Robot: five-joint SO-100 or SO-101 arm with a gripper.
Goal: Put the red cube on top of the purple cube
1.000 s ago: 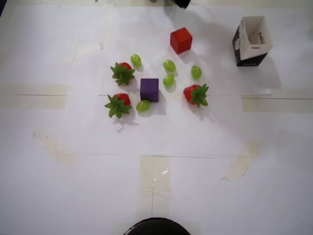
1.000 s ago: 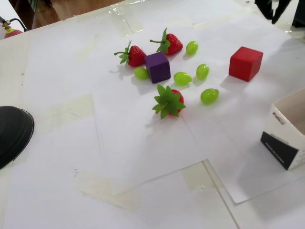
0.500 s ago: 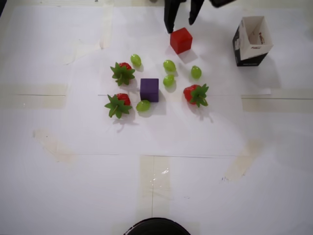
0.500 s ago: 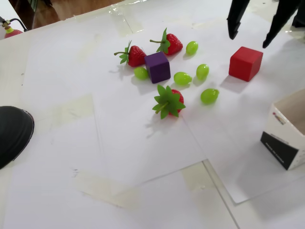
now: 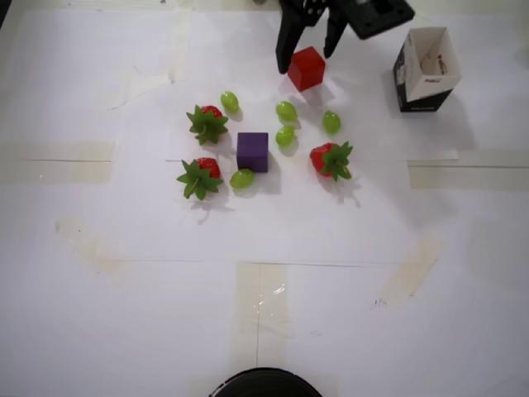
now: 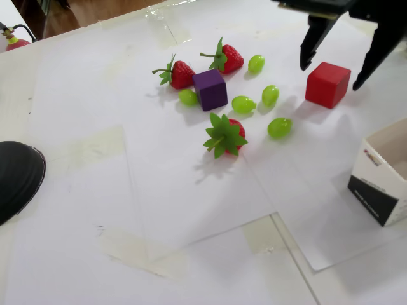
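Grapes (image 6: 243, 104) and strawberry (image 6: 224, 135) between red cube (image 6: 327, 84) and purple cube (image 6: 210, 89).

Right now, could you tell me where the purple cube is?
In the overhead view, the purple cube sits centre-left on the table, between two strawberries and green grapes.

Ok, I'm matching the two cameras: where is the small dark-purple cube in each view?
Overhead view: small dark-purple cube sits centre-left, just above-right of a green grape.
Fixed view: the cube sits upper-centre, the same grape at its left.
Shared landmark: bright-red cube between the open claw's fingers.
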